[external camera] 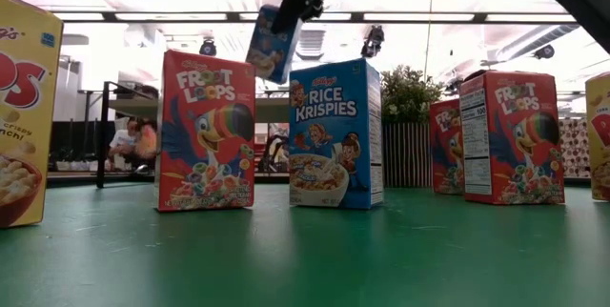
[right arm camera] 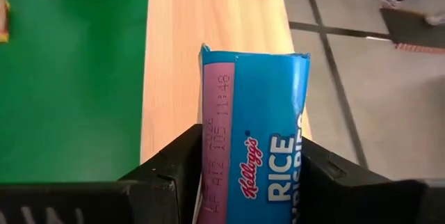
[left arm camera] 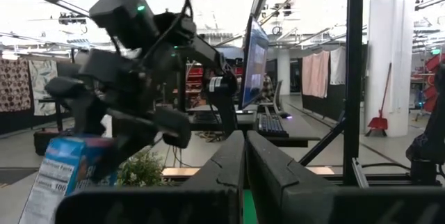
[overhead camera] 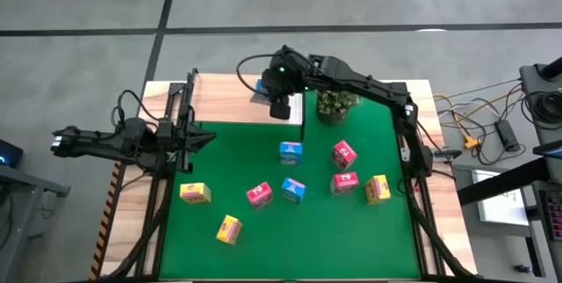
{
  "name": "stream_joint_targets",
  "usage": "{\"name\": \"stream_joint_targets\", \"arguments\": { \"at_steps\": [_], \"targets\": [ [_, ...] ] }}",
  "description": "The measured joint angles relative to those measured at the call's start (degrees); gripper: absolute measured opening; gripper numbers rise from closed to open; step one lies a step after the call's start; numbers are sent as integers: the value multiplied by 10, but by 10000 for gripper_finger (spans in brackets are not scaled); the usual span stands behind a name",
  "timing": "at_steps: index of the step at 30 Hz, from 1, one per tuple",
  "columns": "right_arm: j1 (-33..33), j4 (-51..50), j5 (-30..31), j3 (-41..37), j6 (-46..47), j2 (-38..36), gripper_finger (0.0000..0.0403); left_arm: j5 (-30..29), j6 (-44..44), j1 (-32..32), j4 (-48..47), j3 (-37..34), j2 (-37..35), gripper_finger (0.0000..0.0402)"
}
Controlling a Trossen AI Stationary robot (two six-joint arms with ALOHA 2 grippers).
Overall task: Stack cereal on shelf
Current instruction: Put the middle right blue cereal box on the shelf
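Note:
My right gripper (overhead camera: pixel 279 105) is raised over the table's far middle, shut on a blue cereal box (right arm camera: pixel 261 113). Under the box lies the light-wood shelf board (right arm camera: pixel 208 36). In the low view the box (external camera: pixel 270 45) hangs tilted high above the green mat (overhead camera: pixel 263 248). Several other cereal boxes stand on the mat: blue (overhead camera: pixel 291 152), pink-red (overhead camera: pixel 344 153) and yellow (overhead camera: pixel 195 193) among them. My left gripper (overhead camera: pixel 207 137) waits shut at the table's left side. My right gripper pinches the blue box between its two fingers (right arm camera: pixel 174 158), one on each of two opposite sides, at the box's upper end (external camera: pixel 284 16). The fingers slant downward from above. The box is lifted clear and hangs tilted below them.
A small potted plant (overhead camera: pixel 335 103) stands at the far right of the mat, close to the right arm. Black frame posts (overhead camera: pixel 186 107) rise at the table's left side and others at its right.

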Motion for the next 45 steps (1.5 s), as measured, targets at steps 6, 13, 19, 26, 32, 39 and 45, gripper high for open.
{"name": "stream_joint_targets", "arguments": {
  "at_steps": [6,13,19,26,32,39,45],
  "targets": [
    [-29,4,-57,-1,22,7,181,0,0,0,1,0,2,0],
    [-39,3,-68,-2,28,8,185,0,0,0,1,0,1,0],
    [-39,7,-68,-2,43,8,185,0,0,0,1,0,1,0],
    [-39,10,-67,-2,43,8,185,0,0,0,1,0,1,0],
    [-37,20,-68,-2,50,8,185,0,0,0,1,0,1,0],
    [-34,20,-73,-13,57,8,187,0,-1,0,1,0,1,0],
    [-34,40,-72,-21,57,8,194,0,-1,0,1,0,1,0]
  ]
}}
